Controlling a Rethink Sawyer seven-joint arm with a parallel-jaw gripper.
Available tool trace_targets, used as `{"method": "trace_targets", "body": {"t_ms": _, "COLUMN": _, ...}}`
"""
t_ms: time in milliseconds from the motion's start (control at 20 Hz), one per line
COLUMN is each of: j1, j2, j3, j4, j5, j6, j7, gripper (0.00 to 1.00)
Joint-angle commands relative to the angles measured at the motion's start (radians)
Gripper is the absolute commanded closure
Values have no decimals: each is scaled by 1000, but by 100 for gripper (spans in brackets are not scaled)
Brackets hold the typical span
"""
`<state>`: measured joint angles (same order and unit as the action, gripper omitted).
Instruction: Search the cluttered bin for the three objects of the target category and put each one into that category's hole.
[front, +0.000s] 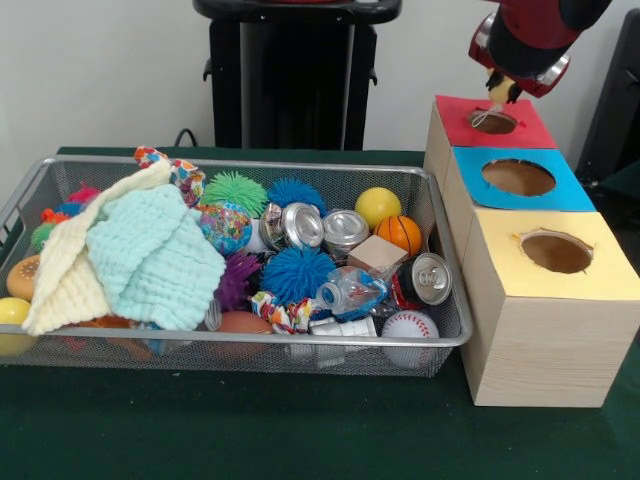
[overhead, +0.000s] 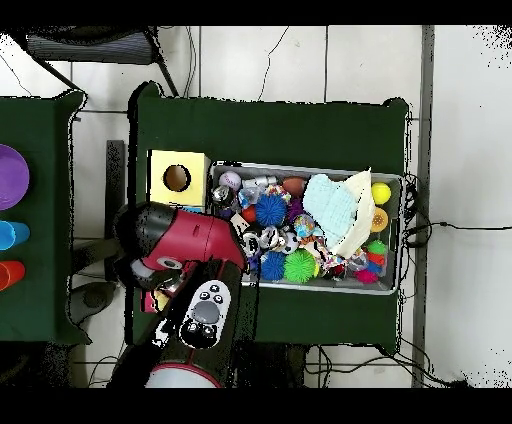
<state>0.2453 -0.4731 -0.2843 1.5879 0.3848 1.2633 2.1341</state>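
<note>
three holes are seen along the top of the wooden box (front: 535, 340), each in a coloured panel: the red hole (front: 493, 121) farthest back, the blue hole (front: 518, 177) in the middle and the yellow hole (front: 556, 252) nearest the camera. the gripper (front: 501, 93) is held directly above the red hole, close to its rim, and a small pale object (front: 497, 90) seems to be pinched between the narrowly set fingers, though its kind cannot be told. in the overhead view the red and blue panels are covered by the arm (overhead: 185, 240), and only the yellow panel is left exposed.

the wire bin (front: 440, 215) is set just beside the box, its right rim nearly touching the wooden wall. it is filled almost to the rim: two folded cloths (front: 130, 255) are heaped over the left half, while spiky balls (front: 297, 272), crushed cans (front: 343, 228), a basketball (front: 400, 234), a baseball (front: 409, 326) and a wooden block (front: 377, 254) are crowded into the right half. little free room is left between the items. open green tabletop (front: 250, 430) is seen in front of the bin.
</note>
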Motion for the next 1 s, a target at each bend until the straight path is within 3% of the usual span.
{"method": "trace_targets", "body": {"t_ms": 50, "j1": -32, "j2": 47, "j3": 97, "j4": 0, "j5": 14, "j6": -123, "j7": 126, "gripper": 100}}
{"method": "trace_targets", "body": {"t_ms": 150, "j1": -31, "j2": 45, "j3": 96, "j4": 1, "j5": 16, "j6": -134, "j7": 127, "gripper": 100}}
{"method": "trace_targets", "body": {"t_ms": 200, "j1": -31, "j2": 45, "j3": 96, "j4": 2, "j5": 18, "j6": -140, "j7": 128, "gripper": 0}}
{"method": "trace_targets", "body": {"t_ms": 500, "j1": -49, "j2": 71, "j3": 88, "j4": -74, "j5": -10, "j6": -141, "j7": 122, "gripper": 0}}
{"method": "trace_targets", "body": {"t_ms": 1000, "j1": -65, "j2": 109, "j3": 97, "j4": -143, "j5": 10, "j6": -185, "j7": 141, "gripper": 0}}
